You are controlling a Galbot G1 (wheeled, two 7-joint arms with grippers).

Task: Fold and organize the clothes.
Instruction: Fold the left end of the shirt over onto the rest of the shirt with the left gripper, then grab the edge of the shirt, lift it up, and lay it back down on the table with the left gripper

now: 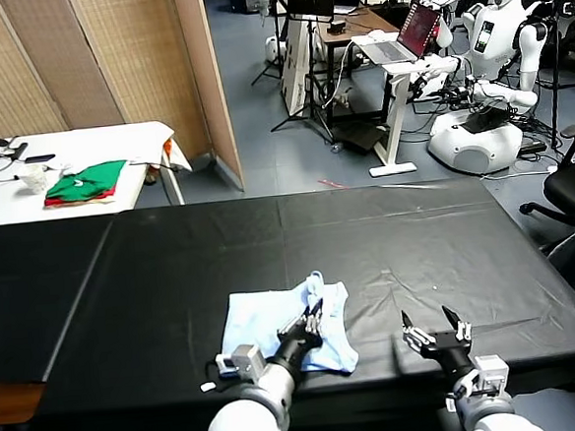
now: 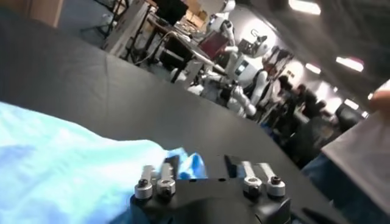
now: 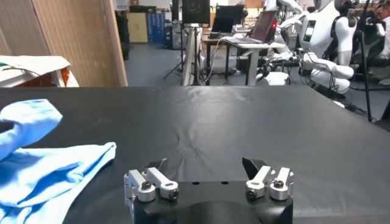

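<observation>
Light-blue T-shirt [image 1: 287, 326] fabric is beside the left gripper [image 1: 313, 322], whose jaws are partly open at a raised fold near the garment's right side. The shirt lies crumpled on the black bench [image 1: 398, 237], close to the near edge and roughly midway along it. The right gripper [image 1: 437, 325] hovers over bare bench surface beside the shirt, towards the near right corner, jaws released and spread wide, holding nothing and clear of the fabric.
</observation>
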